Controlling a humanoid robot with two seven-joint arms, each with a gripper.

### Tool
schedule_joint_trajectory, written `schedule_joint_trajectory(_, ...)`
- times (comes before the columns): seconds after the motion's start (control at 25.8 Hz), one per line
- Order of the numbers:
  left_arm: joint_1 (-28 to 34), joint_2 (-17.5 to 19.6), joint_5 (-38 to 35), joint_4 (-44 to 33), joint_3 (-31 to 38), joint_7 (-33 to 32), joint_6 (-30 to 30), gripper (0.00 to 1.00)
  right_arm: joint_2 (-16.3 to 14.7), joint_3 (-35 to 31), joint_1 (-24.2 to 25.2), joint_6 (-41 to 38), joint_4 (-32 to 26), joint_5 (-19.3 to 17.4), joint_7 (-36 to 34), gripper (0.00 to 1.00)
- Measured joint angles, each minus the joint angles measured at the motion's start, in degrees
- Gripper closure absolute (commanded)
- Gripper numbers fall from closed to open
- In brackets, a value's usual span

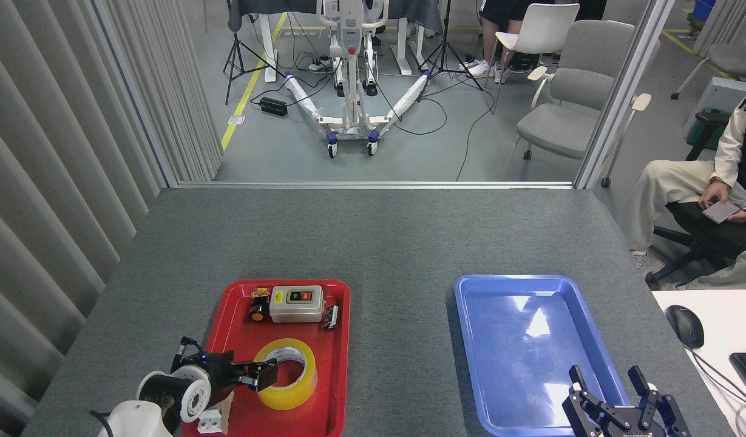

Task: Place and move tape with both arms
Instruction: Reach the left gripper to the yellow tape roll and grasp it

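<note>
The yellow tape [294, 388] lies flat in the near half of the red tray [342, 364], its white core facing up. My left gripper [268, 371] reaches in from the lower left and sits low at the roll's left rim. Its black fingers [266, 377] stand apart, one over the rim and one at the outer wall. The roll rests on the tray. My right gripper [607, 381] is at the bottom right, over the near right corner of the blue tray [470, 340]. It is open and holds nothing.
The red tray also holds a grey switch box [296, 303], a black and orange button [258, 310], a small black part [331, 317] and a white breaker [210, 417]. A seated person [700, 194] and a white desk with a mouse [684, 326] are to the right.
</note>
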Motion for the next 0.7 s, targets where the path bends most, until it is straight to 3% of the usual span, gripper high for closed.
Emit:
schedule_joint_trajectory(0.19,-0.4,-0.2,-0.02,2.32,-0.3,0.23,-0.25,0.28,0.32,-0.02,-0.06,-0.03,0.0,0.13,0.14,0.0)
schedule_joint_trajectory(0.23,-0.47,-0.34,-0.02,2.83,-0.34,0.43,-0.58,0.34,0.34,-0.02,-0.07,-0.03,0.0,0.16,0.16,0.0)
schedule_joint_trajectory(0.35,-0.9,-0.58,-0.02,4.32,-0.37,0.95,-2.09,0.61,0.4,-0.02,-0.08,-0.01,0.0,0.2,0.19,0.0)
schedule_joint_trajectory(0.46,-1.06,-0.73,-0.01,5.07,-0.31,0.77,-5.17,0.95,0.41,-0.02,-0.13,0.15,0.0,0.22,0.19,0.0)
schedule_joint_trajectory(0.5,-1.14,-0.74,-0.01,5.18,-0.25,0.68,-6.46,1.0,0.41,-0.02,-0.15,0.19,0.0,0.22,0.19,0.0)
schedule_joint_trajectory(0.7,-1.13,-0.77,-0.02,5.94,0.16,0.41,-11.19,1.0,0.39,-0.02,-0.17,0.29,0.0,0.23,0.19,0.0)
